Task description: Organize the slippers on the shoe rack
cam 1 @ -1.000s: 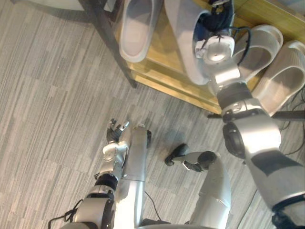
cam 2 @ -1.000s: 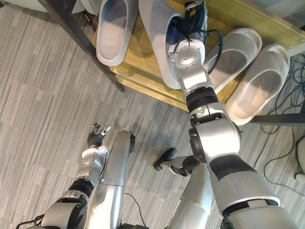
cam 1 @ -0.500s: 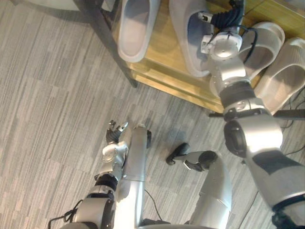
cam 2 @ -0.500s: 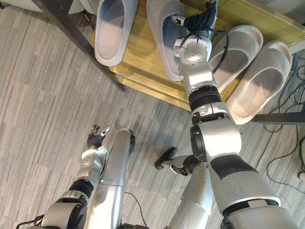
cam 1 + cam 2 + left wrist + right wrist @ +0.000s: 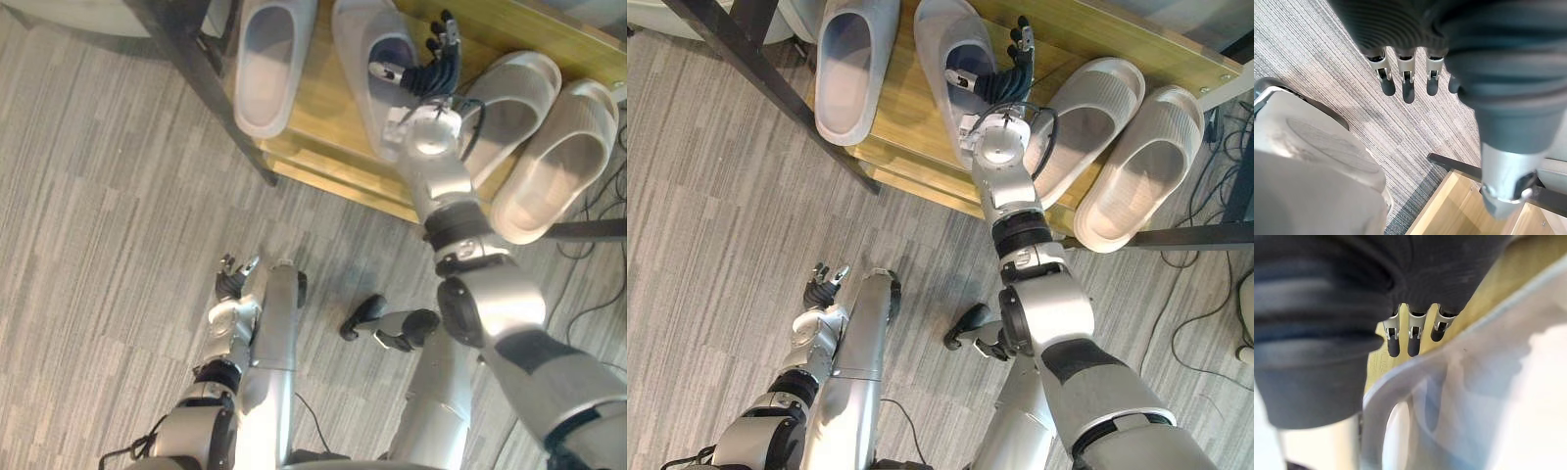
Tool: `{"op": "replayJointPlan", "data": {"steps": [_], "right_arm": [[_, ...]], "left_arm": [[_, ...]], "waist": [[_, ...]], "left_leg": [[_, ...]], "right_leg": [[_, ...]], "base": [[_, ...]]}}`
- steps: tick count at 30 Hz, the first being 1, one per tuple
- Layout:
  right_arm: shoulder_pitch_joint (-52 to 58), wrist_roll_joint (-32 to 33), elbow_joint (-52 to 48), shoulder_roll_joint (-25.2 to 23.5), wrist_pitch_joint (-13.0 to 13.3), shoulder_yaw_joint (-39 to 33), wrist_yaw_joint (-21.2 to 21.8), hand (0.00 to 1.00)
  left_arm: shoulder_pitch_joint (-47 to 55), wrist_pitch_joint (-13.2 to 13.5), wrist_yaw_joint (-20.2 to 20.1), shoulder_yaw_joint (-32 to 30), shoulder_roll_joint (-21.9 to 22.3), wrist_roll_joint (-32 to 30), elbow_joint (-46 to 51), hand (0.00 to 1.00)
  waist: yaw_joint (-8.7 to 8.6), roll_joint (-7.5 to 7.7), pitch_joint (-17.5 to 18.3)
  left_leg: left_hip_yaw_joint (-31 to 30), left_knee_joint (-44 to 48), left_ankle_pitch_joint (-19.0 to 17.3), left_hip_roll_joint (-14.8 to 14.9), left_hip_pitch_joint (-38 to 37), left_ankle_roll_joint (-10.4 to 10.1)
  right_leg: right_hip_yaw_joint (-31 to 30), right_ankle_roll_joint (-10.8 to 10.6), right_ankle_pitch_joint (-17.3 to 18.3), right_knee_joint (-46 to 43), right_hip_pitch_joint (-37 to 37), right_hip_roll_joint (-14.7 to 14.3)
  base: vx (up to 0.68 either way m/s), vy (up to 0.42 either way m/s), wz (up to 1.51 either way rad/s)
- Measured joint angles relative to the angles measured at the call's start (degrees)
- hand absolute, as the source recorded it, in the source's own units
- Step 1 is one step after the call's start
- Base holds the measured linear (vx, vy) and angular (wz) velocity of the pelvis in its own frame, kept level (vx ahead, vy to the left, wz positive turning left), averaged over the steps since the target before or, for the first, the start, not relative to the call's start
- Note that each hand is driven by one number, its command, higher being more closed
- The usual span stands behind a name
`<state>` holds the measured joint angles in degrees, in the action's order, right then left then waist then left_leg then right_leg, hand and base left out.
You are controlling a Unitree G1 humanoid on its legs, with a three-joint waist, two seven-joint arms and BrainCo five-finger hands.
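Two lavender slippers lie side by side on the wooden shelf (image 5: pixel 323 147) of the shoe rack, one on the left (image 5: pixel 265 64) and one beside it (image 5: pixel 372 73). Right of them lie two beige ribbed slippers (image 5: pixel 509 103) (image 5: pixel 558 162). My right hand (image 5: pixel 431 64) hovers over the right edge of the second lavender slipper (image 5: pixel 1474 396), open, its fingers (image 5: pixel 1410 340) straight over the wood and the thumb above the slipper's mouth. My left hand (image 5: pixel 232 284) hangs low over the floor, open, with its relaxed fingers (image 5: pixel 1408 88) holding nothing.
A dark metal rack leg (image 5: pixel 211 98) slants down at the shelf's left end. A black frame bar (image 5: pixel 588 230) runs under the beige slippers. Loose cables (image 5: pixel 1225 323) lie on the grey plank floor (image 5: pixel 98 215) at the right.
The second lavender slipper has stayed in about the same place beside the first. My right hand has let it go and opened. The camera has shifted slightly.
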<state>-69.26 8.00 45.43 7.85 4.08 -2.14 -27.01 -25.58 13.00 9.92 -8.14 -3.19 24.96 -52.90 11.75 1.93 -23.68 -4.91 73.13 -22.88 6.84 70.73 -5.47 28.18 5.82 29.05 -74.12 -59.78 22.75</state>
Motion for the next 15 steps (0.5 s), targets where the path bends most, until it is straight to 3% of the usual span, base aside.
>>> {"op": "replayJointPlan", "data": {"steps": [8, 15], "right_arm": [[7.0, 8.6, -6.8, -5.1, 3.0, -1.7, 1.8, 0.0], [9.2, 20.4, -8.8, -7.6, 5.9, 0.6, 4.7, 0.0]], "left_arm": [[0.1, -1.4, -0.1, -2.2, 0.6, -0.2, 0.0, 0.0], [0.3, -1.7, 0.0, -2.8, 0.6, -1.2, 0.5, 0.0]], "waist": [[-0.66, 0.01, 0.0], [-0.87, 0.01, 0.0]], "left_leg": [[0.6, -1.0, 0.1, 0.7, -2.1, 0.1], [0.6, -1.1, 0.1, 0.8, -2.2, 0.1]], "right_leg": [[-0.1, -0.8, -0.1, 1.3, 1.9, -0.8], [-0.1, -0.1, -0.6, 1.5, 1.9, -1.0]], "base": [[-0.03, 0.042, -0.03], [-0.03, 0.042, 0.0]]}}
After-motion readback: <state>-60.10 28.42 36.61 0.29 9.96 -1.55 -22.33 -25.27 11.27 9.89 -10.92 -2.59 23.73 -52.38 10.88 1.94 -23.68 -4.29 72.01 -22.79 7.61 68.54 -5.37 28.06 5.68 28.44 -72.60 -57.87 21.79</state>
